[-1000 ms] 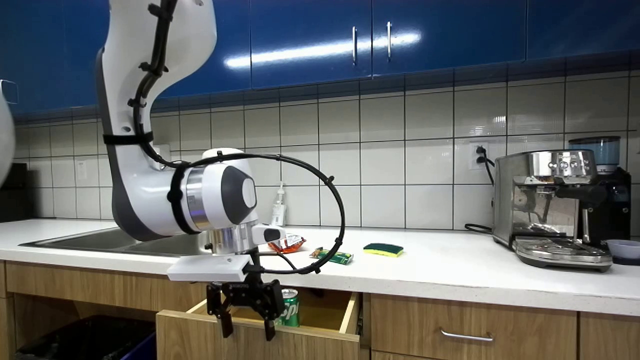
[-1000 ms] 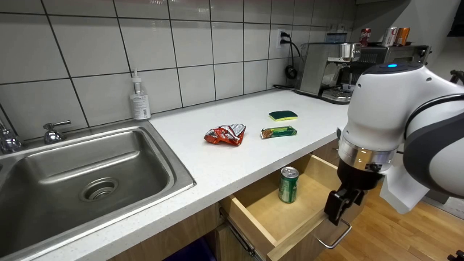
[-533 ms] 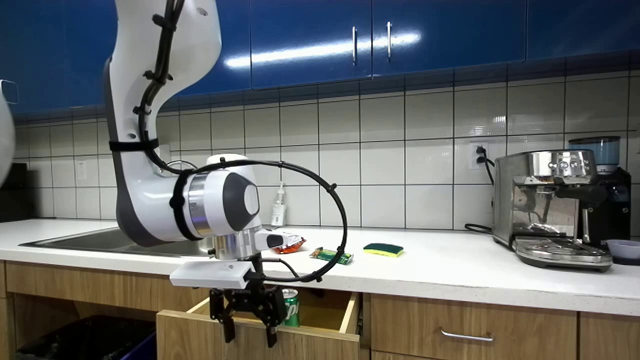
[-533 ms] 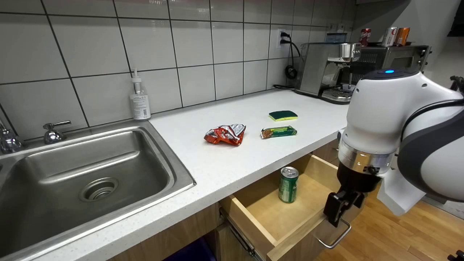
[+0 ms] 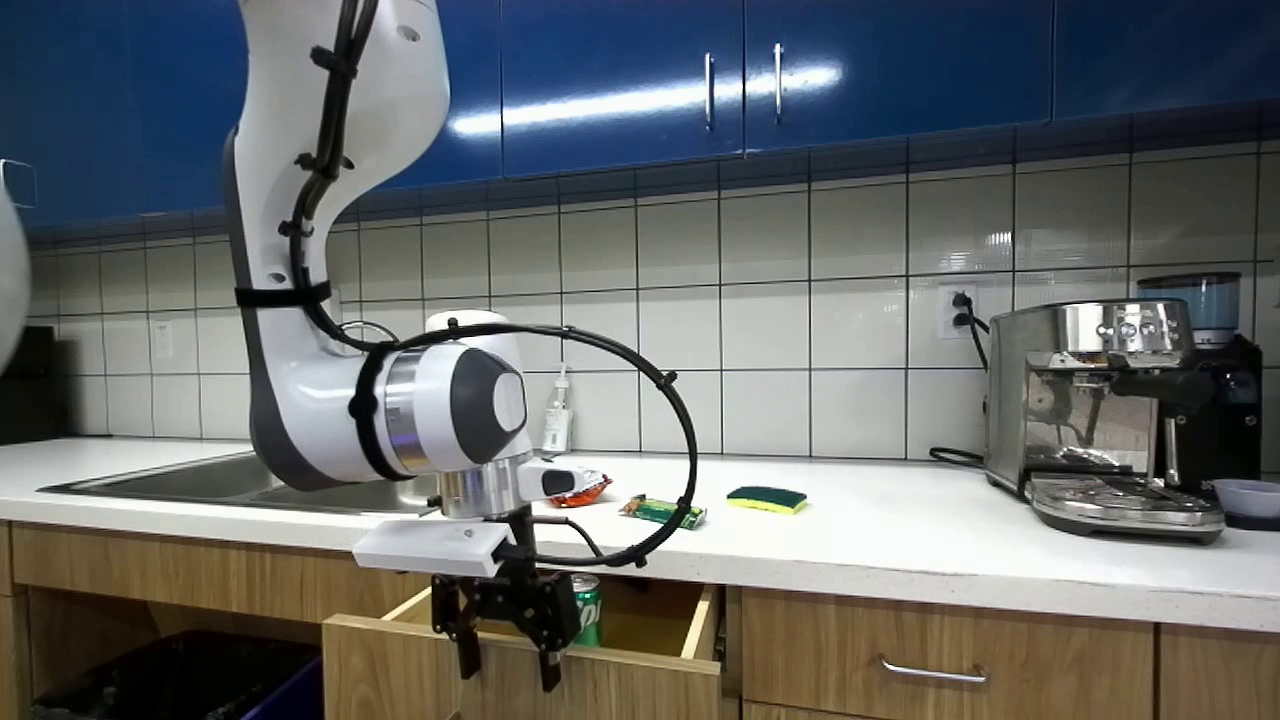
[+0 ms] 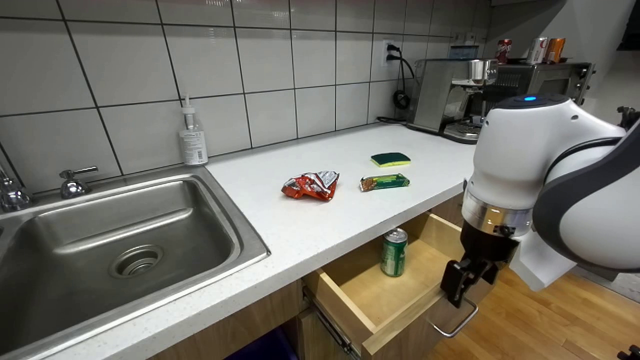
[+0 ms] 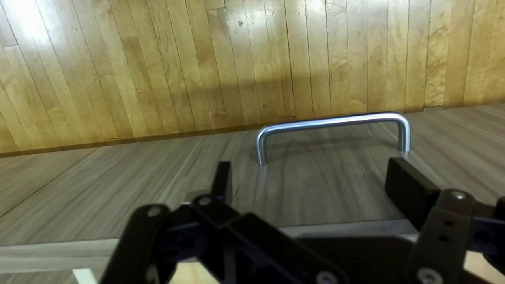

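The shallow drawer of pale wood (image 6: 346, 304) stands out from under the white, smooth bench (image 6: 300, 225): it is open, not shut. A green metal drink can (image 6: 394, 254) stands upright inside it, ungripped. The black two-fingered hand (image 5: 510, 680) is spread wide with nothing between its fingers; their tips hang just outside the wood-grain drawer front (image 5: 650, 690), below its top edge, and whether they touch it I cannot tell. The bent steel bar handle (image 7: 333, 121) is free too; in the wrist view it lies towards twelve o'clock from the fingertips.

In an exterior view, with the can as the dial's centre, the hand is at four o'clock, and the drawer front stands between the two as a low barrier. The bench edge overhangs the back of the drawer. On the bench, outside the drawer, a crumpled red-and-silver foil wrapper (image 6: 311, 186) lies at ten o'clock and a green-wrapped snack bar (image 6: 385, 182) at twelve, with a flat dark-green and yellow sponge (image 6: 390, 159) near it, farther back. Well apart are a brushed-steel sink (image 6: 75, 280) at nine, a clear plastic pump bottle (image 6: 193, 145) at ten and a boxy steel coffee machine (image 6: 440, 95) between twelve and one.
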Available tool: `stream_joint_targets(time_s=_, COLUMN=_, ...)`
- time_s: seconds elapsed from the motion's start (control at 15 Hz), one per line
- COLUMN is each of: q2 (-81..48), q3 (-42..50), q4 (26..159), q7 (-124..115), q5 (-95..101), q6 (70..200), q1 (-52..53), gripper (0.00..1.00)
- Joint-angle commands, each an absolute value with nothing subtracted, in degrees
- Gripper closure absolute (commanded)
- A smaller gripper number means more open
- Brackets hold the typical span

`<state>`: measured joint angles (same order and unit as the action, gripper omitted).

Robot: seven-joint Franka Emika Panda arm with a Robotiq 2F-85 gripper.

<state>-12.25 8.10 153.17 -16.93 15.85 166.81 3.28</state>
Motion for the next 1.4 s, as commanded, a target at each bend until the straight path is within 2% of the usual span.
stream_joint_targets(time_s=0.0, q2=-13.2, q3=8.5, q4=151.1, q7=-15.2, q5=13.9, q6=167.3, q1=3.4, gripper=0.0)
stream_joint_targets(time_s=1.33, q2=-16.7, q3=7.4, q4=144.1, q7=-6.5, q5=9.6, q6=165.5, q1=1.3, gripper=0.0)
